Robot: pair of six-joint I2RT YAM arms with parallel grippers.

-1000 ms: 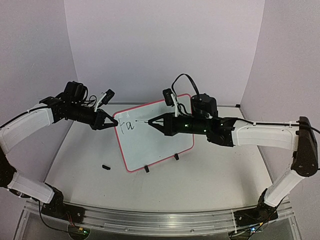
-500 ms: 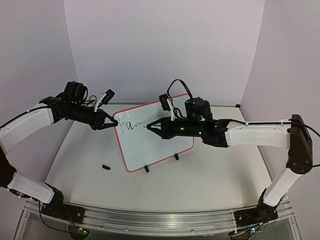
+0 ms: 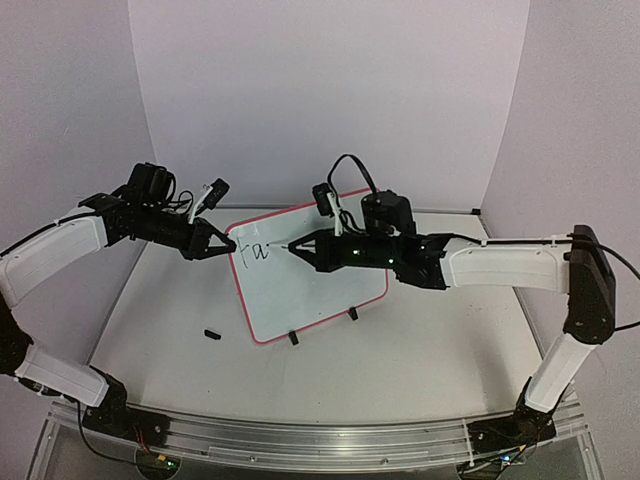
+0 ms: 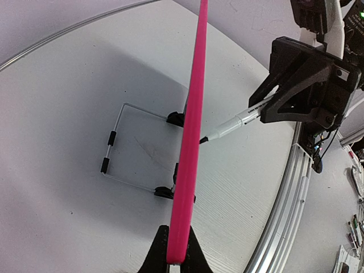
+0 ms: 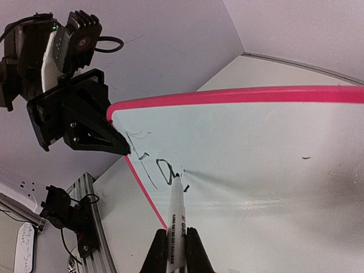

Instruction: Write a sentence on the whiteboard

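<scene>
The whiteboard [image 3: 305, 275], white with a pink-red frame, stands tilted on two black clip feet at the table's middle. Black strokes like "fa" [image 3: 253, 251] sit at its upper left. My left gripper [image 3: 226, 243] is shut on the board's upper left edge; the left wrist view shows the pink frame [image 4: 190, 148] edge-on between its fingers [image 4: 196, 257]. My right gripper [image 3: 298, 247] is shut on a white marker [image 5: 178, 224]. The marker's black tip [image 5: 176, 177] touches the board [image 5: 256, 148] just right of the written letters.
A small black marker cap [image 3: 211, 333] lies on the table left of the board. The board's wire stand [image 4: 122, 145] rests behind it. Purple walls close in the back and sides. An aluminium rail [image 3: 300, 440] runs along the near edge.
The right arm has carried the marker leftward across the board toward the letters. The left gripper and the board have stayed still.
</scene>
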